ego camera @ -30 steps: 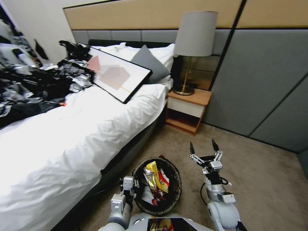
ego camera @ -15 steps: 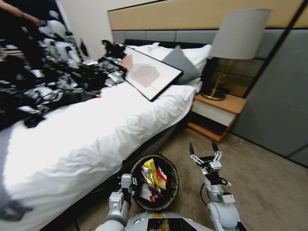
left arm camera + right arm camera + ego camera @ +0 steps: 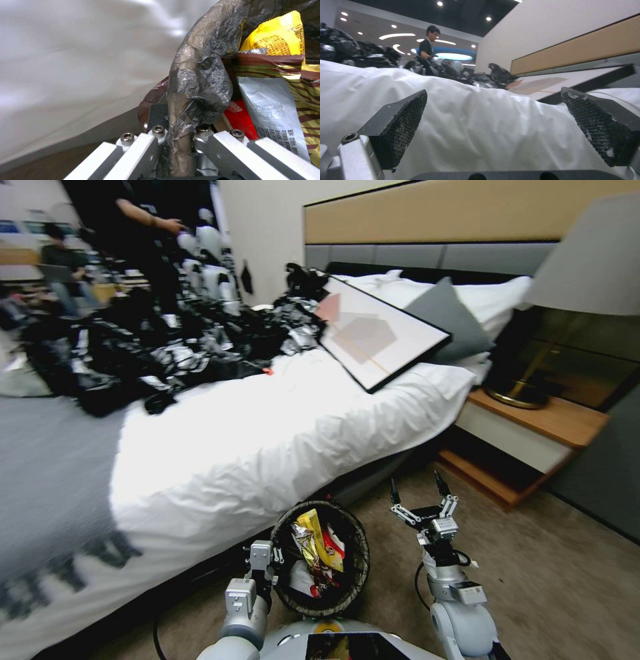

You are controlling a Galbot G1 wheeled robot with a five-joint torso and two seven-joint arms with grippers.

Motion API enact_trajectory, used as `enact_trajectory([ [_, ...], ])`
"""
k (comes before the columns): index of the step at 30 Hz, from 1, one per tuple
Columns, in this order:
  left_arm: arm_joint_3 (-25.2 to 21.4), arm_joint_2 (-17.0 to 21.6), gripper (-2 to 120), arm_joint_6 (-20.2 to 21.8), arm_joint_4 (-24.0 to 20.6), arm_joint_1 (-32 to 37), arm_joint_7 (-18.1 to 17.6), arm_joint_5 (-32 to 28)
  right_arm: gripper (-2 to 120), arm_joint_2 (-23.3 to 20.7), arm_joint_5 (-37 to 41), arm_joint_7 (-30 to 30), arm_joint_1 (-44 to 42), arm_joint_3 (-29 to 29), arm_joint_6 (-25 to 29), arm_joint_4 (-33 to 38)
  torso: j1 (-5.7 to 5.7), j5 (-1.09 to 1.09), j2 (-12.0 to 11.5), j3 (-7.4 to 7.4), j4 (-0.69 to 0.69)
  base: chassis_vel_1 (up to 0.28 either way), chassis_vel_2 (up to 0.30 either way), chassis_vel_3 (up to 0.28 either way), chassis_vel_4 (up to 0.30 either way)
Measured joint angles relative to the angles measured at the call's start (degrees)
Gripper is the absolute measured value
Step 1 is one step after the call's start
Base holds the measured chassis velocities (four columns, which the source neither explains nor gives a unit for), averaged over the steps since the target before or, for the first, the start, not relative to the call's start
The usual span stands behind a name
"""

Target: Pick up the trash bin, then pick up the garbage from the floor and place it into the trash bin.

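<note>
The left end effector (image 3: pixel 265 565) is clamping the light trash bin (image 3: pixel 320 557) by its crinkly rim at 9 o'clock; the right end effector (image 3: pixel 419 495) is hovering with fingers apart.

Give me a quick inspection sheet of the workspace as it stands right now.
Surface: beige carpet, no litter visible on it.
Job's things: trash bin beside the bed, black liner over rim; garbage inside, yellow, red and silvery wrappers.
Clutter: black bags and a framed picture on the bed.
Grippers: left gripper clamped on the bin's rim; right gripper open, holding nothing, raised beside the bin.
Cables: black cable on the floor by the bed.
Surroundings: nightstand with lamp.
</note>
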Motion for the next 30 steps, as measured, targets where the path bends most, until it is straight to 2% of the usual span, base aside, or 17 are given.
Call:
enact_trajectory([
  [30,1.05,0.01,0,0.08,0.26,0.08,-0.12,0.56,100,-0.08,-0.47,-2.78,0.08,0.79,0.17,3.07,0.0,0.0,0.0,0.0,-0.01,0.123,0.124,0.129,0.122],
])
